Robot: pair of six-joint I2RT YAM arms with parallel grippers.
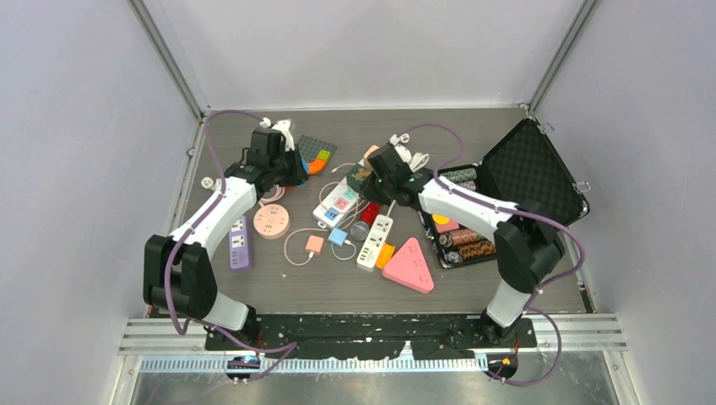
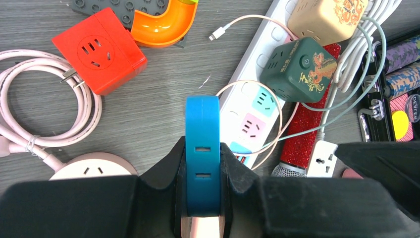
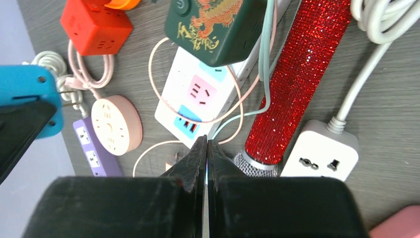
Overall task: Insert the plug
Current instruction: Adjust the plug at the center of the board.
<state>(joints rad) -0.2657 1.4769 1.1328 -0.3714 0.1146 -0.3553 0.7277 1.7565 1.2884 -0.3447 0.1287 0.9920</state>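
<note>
1. Left wrist cam: left gripper [image 2: 203, 166] is clamped on the blue adapter [image 2: 202, 119], edge-on with its slots facing the lens, left of the white power strip [image 2: 233, 106].
2. Right gripper [image 3: 206, 148] is pinched fully together over that strip; can't tell if it caught anything.

The dark grey wood-grain table [image 1: 338, 291] is crowded through its middle. At the left lies a purple power strip [image 1: 239, 243]; just beside it is a round pink socket [image 1: 271, 221] with its pink cable [image 2: 90, 111] coiled (the loops tied at one spot); farther back are a red cube socket [image 2: 99, 51] and a grey studded plate [image 1: 319, 148]. In the centre lies a white power strip [image 1: 338, 202] with pastel outlets; a red glitter microphone [image 3: 297, 74] lies alongside it; nearer is a second white strip [image 1: 376, 236], then a pink triangular socket [image 1: 410, 265]. At the right is an open black case [image 1: 528, 173].
</note>
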